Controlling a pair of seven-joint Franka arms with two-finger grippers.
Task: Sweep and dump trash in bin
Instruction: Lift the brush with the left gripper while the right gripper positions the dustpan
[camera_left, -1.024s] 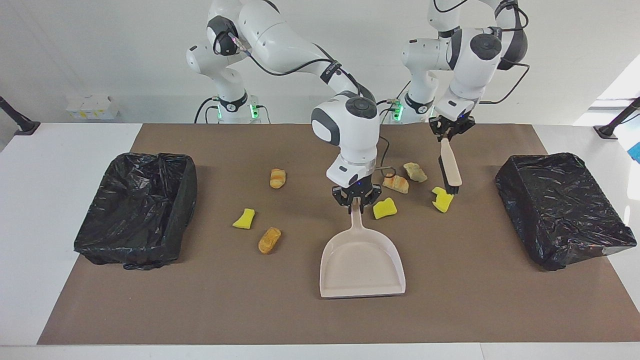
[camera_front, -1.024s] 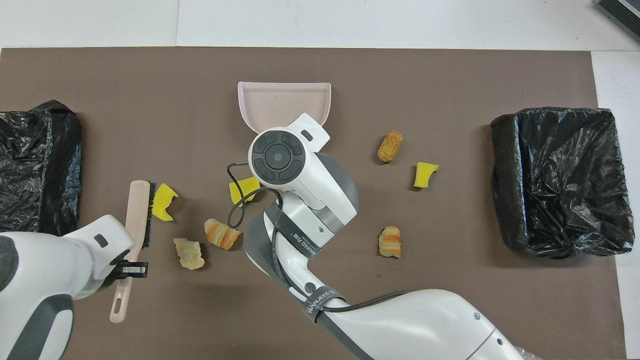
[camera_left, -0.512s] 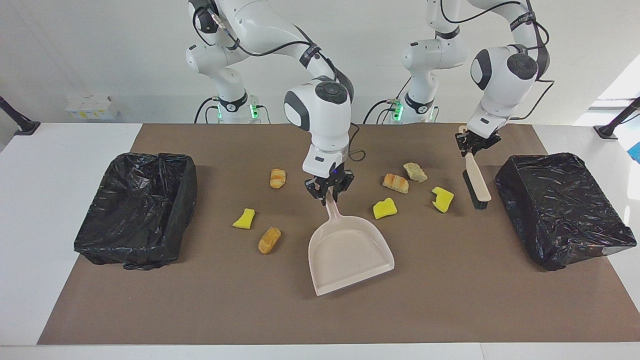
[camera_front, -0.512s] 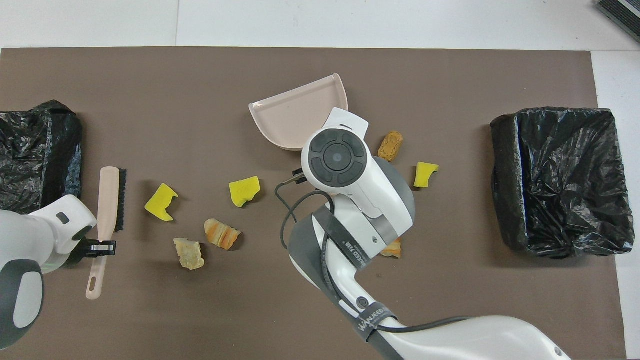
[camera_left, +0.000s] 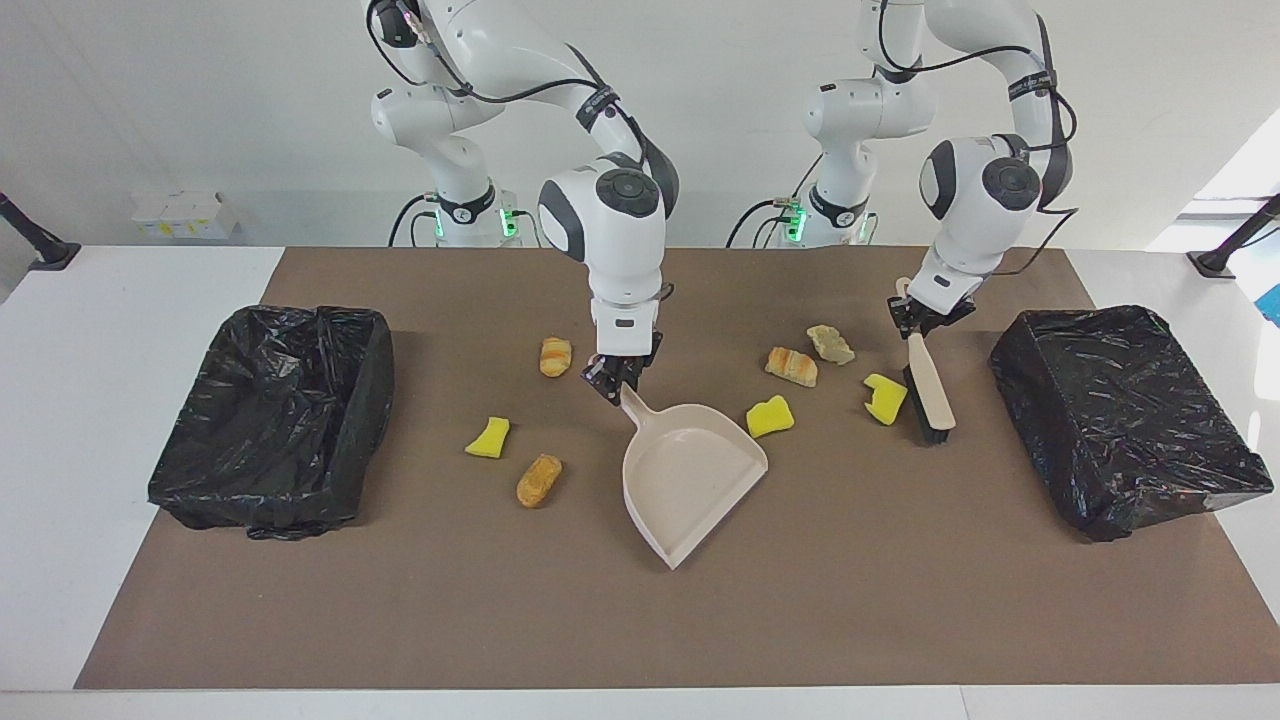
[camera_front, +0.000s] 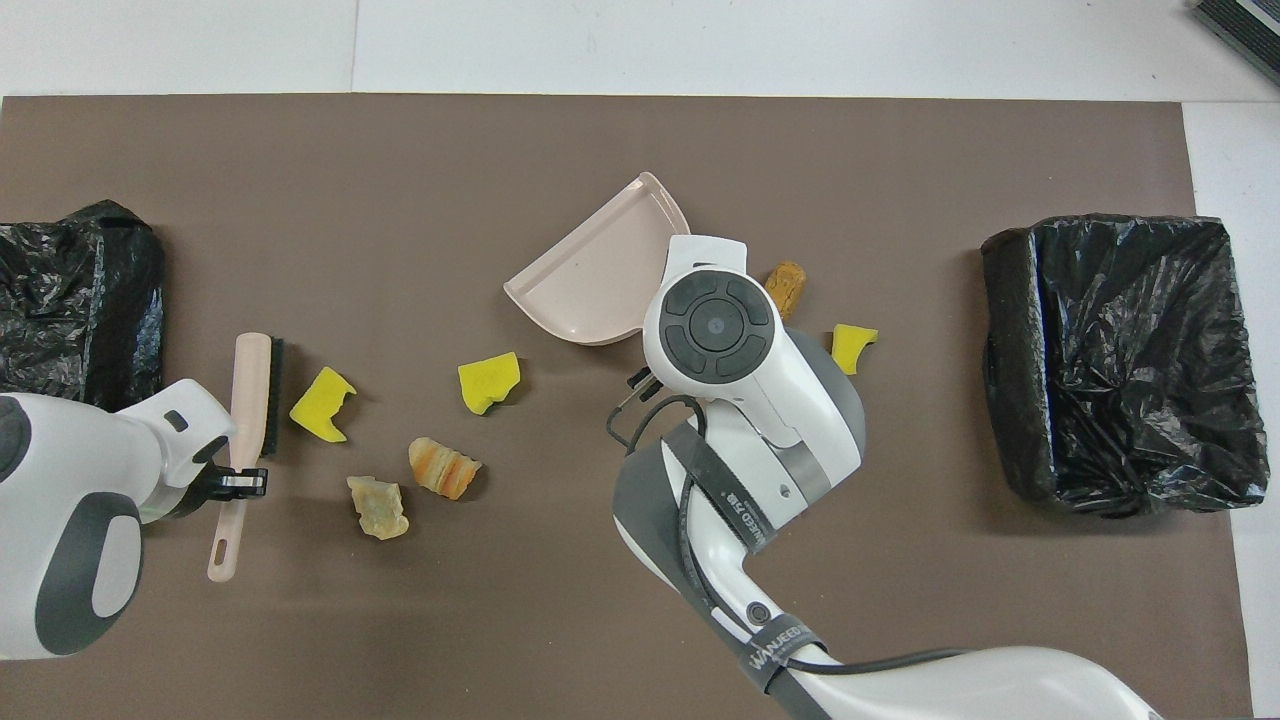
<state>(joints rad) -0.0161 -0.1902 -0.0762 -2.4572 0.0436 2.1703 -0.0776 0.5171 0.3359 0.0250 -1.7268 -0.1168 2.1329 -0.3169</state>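
Note:
My right gripper (camera_left: 612, 385) is shut on the handle of the beige dustpan (camera_left: 690, 475), whose mouth is angled toward the left arm's end; the pan also shows in the overhead view (camera_front: 590, 280). My left gripper (camera_left: 915, 325) is shut on the handle of the brush (camera_left: 930, 400), with the bristles down beside a yellow sponge chunk (camera_left: 884, 398). Another yellow chunk (camera_left: 770, 416) lies by the pan's mouth, with a bread piece (camera_left: 792, 366) and a pale scrap (camera_left: 830, 344) nearer the robots. Toward the right arm's end lie a yellow chunk (camera_left: 488, 438) and two bread pieces (camera_left: 540, 480), (camera_left: 555, 356).
Two bins lined with black bags stand on the brown mat, one at the right arm's end (camera_left: 270, 415) and one at the left arm's end (camera_left: 1120, 410). In the overhead view my right arm (camera_front: 740, 400) hides one bread piece.
My right gripper moved toward the right arm's end and turned the dustpan's mouth toward the left arm's end. My left gripper swung the brush out toward the bin, then back beside the yellow chunk.

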